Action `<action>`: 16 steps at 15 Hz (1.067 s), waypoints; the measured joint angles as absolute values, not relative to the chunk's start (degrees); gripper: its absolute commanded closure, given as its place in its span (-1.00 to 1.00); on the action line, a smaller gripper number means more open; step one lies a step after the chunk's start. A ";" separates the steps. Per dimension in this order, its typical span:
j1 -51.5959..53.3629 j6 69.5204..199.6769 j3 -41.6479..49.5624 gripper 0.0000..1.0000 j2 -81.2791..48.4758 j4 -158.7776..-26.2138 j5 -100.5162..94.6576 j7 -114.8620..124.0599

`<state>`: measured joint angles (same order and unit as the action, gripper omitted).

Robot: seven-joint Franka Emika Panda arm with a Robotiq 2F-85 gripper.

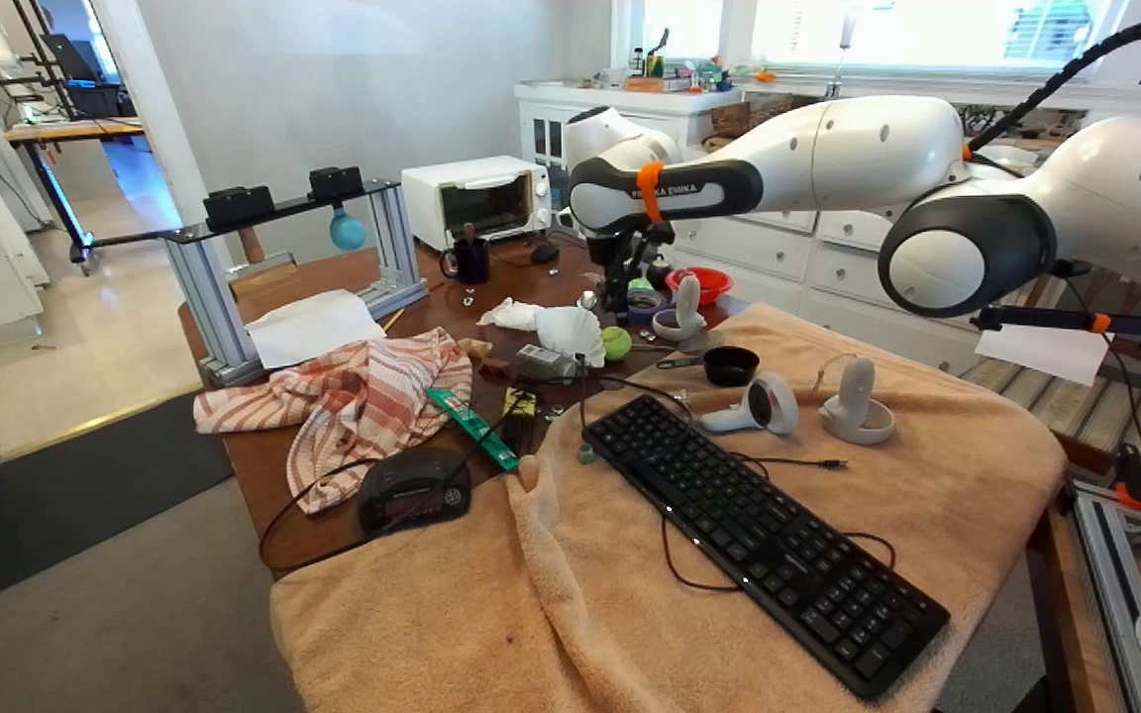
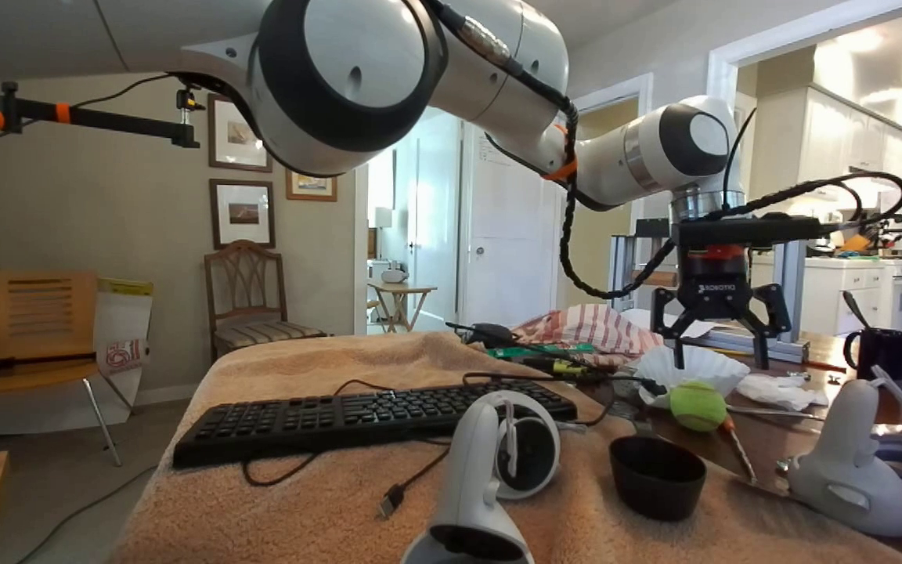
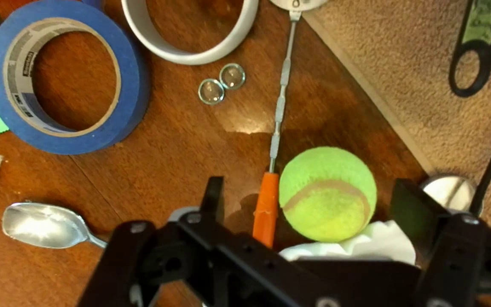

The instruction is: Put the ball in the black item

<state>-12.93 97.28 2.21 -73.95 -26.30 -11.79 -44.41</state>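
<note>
The yellow-green ball (image 1: 616,344) rests on the wooden table against a white pleated paper (image 3: 382,243). It also shows in an exterior view (image 2: 698,406) and in the wrist view (image 3: 327,195). The black cup (image 1: 732,365) stands upright on the tan towel; it also shows in an exterior view (image 2: 658,478). In the wrist view only a black handle (image 3: 471,64), apparently the cup's, shows at the upper right. My gripper (image 2: 720,362) is open and empty, pointing down above the table. In the wrist view the ball appears between the fingers (image 3: 309,192), touching neither.
An orange-handled tool (image 3: 267,209) lies close beside the ball. Blue tape (image 3: 132,85), a spoon (image 3: 43,226) and glass beads (image 3: 222,83) lie nearby. White controllers (image 1: 686,312) stand near the cup. A black keyboard (image 1: 759,545) lies on the towel (image 1: 432,624). A mug (image 2: 889,356) stands farther off.
</note>
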 measured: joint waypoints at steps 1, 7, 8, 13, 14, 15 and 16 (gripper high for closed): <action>-13.07 96.49 2.27 -1.00 -74.06 -26.30 -11.79 -45.60; -12.26 92.42 2.34 -1.00 -75.11 -26.29 -11.79 -50.36; -12.09 92.42 2.34 -1.00 -75.43 -26.28 -11.79 -50.52; -11.35 93.39 2.34 -1.00 -77.01 -26.20 -11.75 -49.38; -11.19 93.81 2.34 -1.00 -77.23 -26.19 -11.75 -48.92; -11.04 94.48 2.34 -1.00 -77.43 -26.18 -11.75 -48.42; -10.90 95.17 2.34 -1.00 -77.58 -26.18 -11.75 -48.01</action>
<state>-10.90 95.17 2.34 -77.58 -26.18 -11.75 -48.01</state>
